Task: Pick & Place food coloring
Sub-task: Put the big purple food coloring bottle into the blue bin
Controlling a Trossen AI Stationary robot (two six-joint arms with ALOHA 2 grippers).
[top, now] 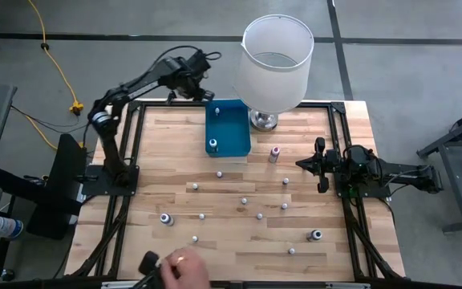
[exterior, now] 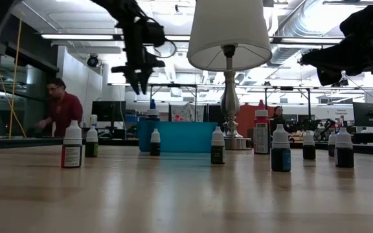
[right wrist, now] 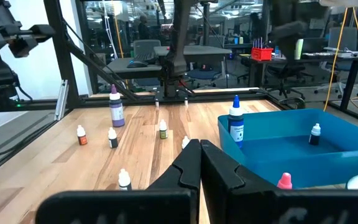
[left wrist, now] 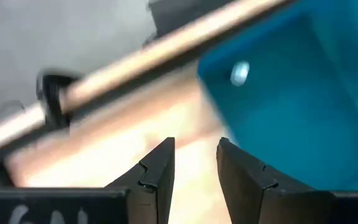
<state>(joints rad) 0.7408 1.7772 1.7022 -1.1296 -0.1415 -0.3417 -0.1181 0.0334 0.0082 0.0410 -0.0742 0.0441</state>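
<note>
Left end effector (left wrist: 194, 163) hanging empty, fingers narrowly parted, above blue tray (top: 228, 128) corner; low view showing person (exterior: 58, 107); right end effector (right wrist: 199, 165) sitting closed.

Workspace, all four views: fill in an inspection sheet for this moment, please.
Surface: wooden table, metal-framed.
Job's things: blue bin at the far edge with two food coloring bottles inside; about twelve more stand scattered on the wood.
Clutter: white-shaded lamp beside the bin.
Grippers: left gripper raised beside the bin's far left corner, part open, empty; right gripper parked at the right edge, shut, empty.
Cables: yellow cable on the floor to the left.
Surroundings: a person's hand at the near edge; a person beyond the table.
</note>
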